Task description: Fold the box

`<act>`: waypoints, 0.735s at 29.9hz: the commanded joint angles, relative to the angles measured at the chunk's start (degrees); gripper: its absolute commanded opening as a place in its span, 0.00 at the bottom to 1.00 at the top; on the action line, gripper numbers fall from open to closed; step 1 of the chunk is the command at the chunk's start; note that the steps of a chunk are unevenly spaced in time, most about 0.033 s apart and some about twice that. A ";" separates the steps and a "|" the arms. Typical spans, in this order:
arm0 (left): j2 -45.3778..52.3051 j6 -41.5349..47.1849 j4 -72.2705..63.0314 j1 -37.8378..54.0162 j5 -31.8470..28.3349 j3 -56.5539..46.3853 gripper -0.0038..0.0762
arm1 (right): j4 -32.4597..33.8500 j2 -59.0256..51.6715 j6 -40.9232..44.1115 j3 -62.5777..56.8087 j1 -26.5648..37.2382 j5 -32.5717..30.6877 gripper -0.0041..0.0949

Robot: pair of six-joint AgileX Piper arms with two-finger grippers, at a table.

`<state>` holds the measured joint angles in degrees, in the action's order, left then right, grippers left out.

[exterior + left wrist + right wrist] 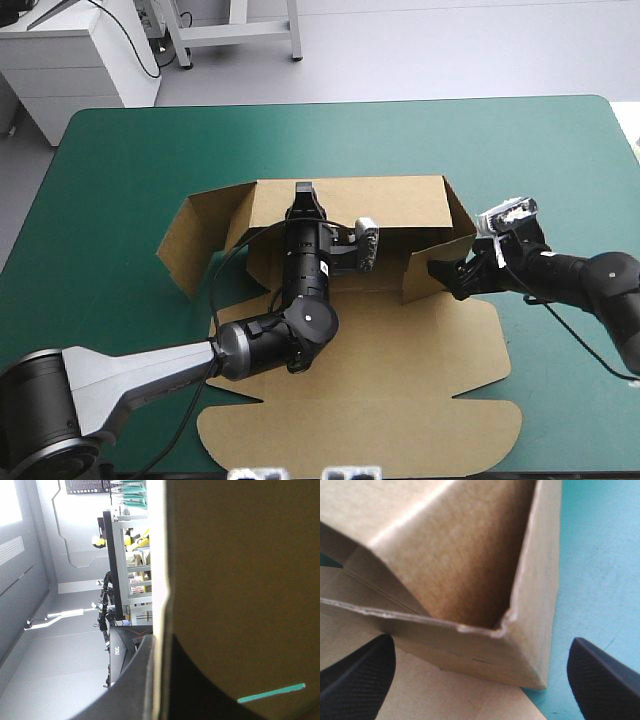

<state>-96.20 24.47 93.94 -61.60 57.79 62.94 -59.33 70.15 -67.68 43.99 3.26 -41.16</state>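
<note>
The brown box (400,350) lies mid-table as a cut sheet, its lid flat toward the near edge. Its far wall (380,200) and right wall (440,262) stand raised, and the left flaps (195,240) lean outward. My left gripper (303,195) reaches over the sheet to the top of the far wall. In the left wrist view the board (240,580) fills the right half, its edge between the fingers (132,690) of my left gripper (160,647), shut on it. My right gripper (447,272) stands open at the right corner (500,625), its fingers (600,675) either side of that corner.
The teal-green cover (560,160) runs bare beyond and to the right of the box. The flat lid (300,430) reaches nearly to the table's near edge. My left arm (150,365) lies across the sheet's near left part.
</note>
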 commanded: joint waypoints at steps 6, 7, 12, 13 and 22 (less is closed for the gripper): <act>2.96 0.62 3.39 -0.24 2.00 1.35 0.04 | -6.60 -3.59 -4.35 -4.22 -12.38 19.28 0.90; 2.96 0.62 3.39 -0.24 2.00 1.35 0.04 | -6.60 -3.59 -4.17 -4.85 -14.30 23.29 0.90; 2.96 0.62 3.39 -0.24 2.00 1.35 0.04 | -6.60 -3.59 -3.26 -5.89 -20.83 36.89 0.90; 2.96 0.62 3.39 -0.24 1.97 1.35 0.04 | -6.88 -3.59 -3.19 -5.92 -21.43 38.43 0.90; 2.96 0.62 3.39 -0.24 1.87 1.35 0.04 | -8.03 -3.09 -3.31 -5.92 -22.42 43.84 0.78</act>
<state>-96.20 24.47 94.00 -61.60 57.42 62.94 -66.64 67.79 -70.83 36.74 -19.19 0.00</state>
